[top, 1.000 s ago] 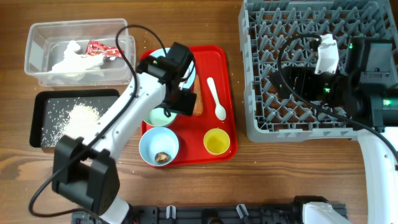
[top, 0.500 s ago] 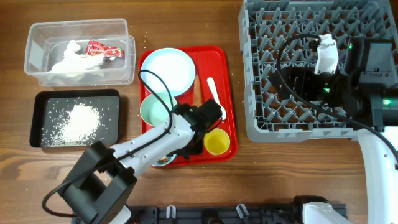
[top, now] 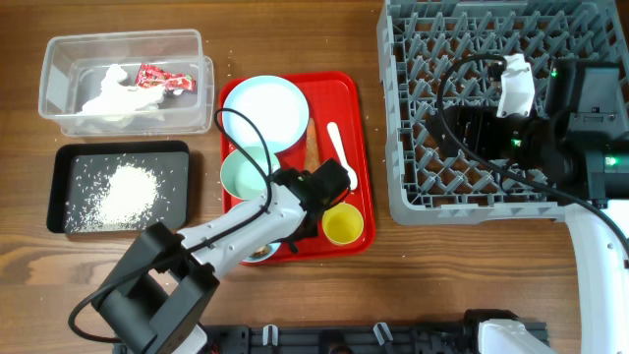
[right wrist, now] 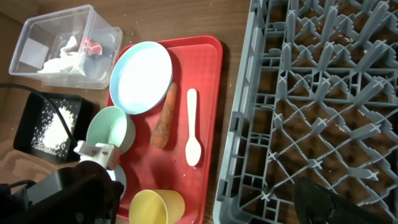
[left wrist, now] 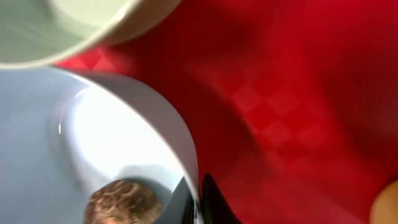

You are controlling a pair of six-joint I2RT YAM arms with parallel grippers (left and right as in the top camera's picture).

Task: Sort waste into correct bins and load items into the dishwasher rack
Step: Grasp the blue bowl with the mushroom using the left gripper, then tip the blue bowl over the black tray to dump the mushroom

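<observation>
My left gripper [top: 278,237] is shut on the rim of the front pale blue bowl [left wrist: 93,137], one finger inside and one outside. The small brown lump [left wrist: 121,202] lies in that bowl, which my arm mostly hides in the overhead view. Also on the red tray [top: 351,93] are the light blue plate [top: 263,111], a second bowl [top: 242,173], the orange stick [top: 312,146], the white spoon [top: 341,155] and the yellow cup [top: 342,224]. My right gripper [top: 455,131] hovers open and empty over the grey dishwasher rack [top: 413,59].
The clear tub [top: 59,51] at the back left holds the crumpled napkin [top: 113,96] and the red-and-white wrapper [top: 162,77]. In front of it the black tray [top: 61,157] holds white rice grains [top: 123,190]. Bare wood lies between the red tray and the rack.
My left arm swung from above the plate down to the front bowl, and its jaws closed on the bowl's rim. The right arm has not moved.
</observation>
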